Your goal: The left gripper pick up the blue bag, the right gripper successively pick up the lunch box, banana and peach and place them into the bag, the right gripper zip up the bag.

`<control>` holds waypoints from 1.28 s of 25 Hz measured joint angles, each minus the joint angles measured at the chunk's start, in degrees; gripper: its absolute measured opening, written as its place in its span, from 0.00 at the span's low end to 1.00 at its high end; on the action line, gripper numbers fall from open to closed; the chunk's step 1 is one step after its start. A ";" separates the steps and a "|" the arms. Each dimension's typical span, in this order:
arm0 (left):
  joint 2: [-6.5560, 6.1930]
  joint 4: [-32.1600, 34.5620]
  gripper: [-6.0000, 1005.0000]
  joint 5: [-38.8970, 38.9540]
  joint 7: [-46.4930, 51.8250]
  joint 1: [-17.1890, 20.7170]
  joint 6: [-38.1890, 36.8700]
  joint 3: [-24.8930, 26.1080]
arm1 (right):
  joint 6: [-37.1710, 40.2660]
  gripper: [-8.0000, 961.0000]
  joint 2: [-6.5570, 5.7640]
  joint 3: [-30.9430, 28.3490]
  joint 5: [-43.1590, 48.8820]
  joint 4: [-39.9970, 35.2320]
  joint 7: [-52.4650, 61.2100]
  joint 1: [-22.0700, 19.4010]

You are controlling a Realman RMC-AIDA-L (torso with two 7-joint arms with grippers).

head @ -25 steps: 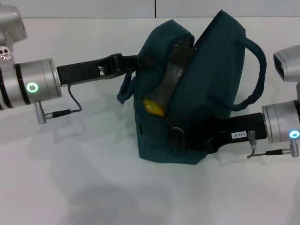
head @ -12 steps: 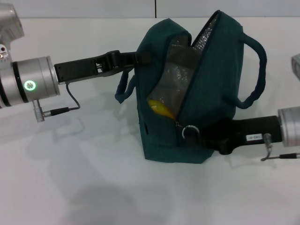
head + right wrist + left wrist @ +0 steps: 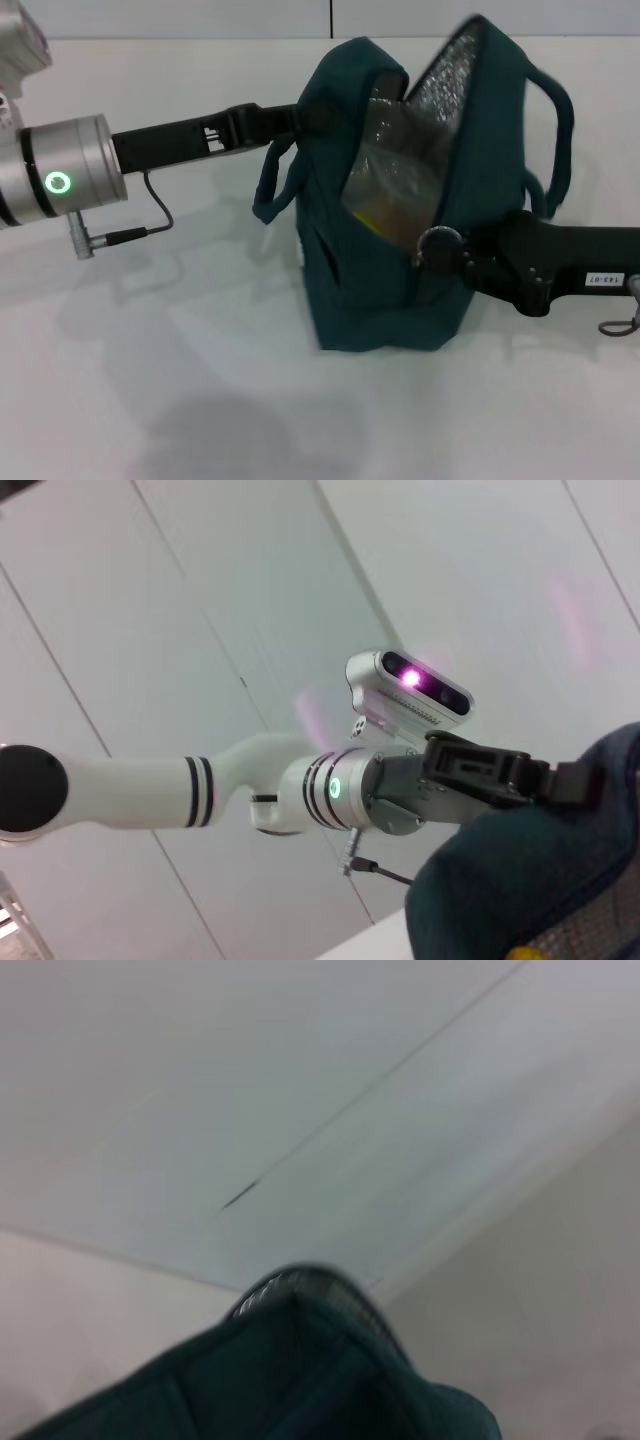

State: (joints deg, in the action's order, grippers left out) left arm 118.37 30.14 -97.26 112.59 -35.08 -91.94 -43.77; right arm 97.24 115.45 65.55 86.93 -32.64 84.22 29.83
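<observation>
Teal-blue fabric fills the middle of the scene: the blue bag (image 3: 400,290) stands upright on the white table (image 3: 150,400), its top gaping wide between the two arms. Silver foil lining (image 3: 450,80) shows on the inside of the raised flap, and a clear plastic lunch box (image 3: 395,165) sits inside with a patch of yellow, the banana (image 3: 385,215), just below it. No peach can be made out.

Left gripper (image 3: 290,118) reaches in level from the robot's left and is clamped on the bag's upper edge, right by the near carry handle (image 3: 272,185), which droops just under it. From the right wrist camera, that same left gripper (image 3: 560,780) meets the bag's rim (image 3: 520,880).

Right gripper (image 3: 450,262) comes in low from the robot's right, its tips right at the zipper's ring pull (image 3: 437,243) on the front of the bag; the fingers look closed around the pull, though the dark fabric hides the exact contact. The far handle (image 3: 555,130) arcs above the right arm.

Left wrist camera catches only the bag's top edge (image 3: 300,1360) against the pale wall (image 3: 300,1080).
</observation>
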 joint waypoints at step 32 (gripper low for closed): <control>0.98 -8.33 0.88 7.42 -44.83 16.91 -13.59 -0.44 | -2.21 0.02 -0.06 0.00 -0.14 1.89 1.29 9.50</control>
State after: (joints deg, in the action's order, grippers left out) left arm 119.35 21.81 -89.84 67.75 -18.18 -105.53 -44.21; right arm 95.03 115.39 65.55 86.79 -30.75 85.51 39.33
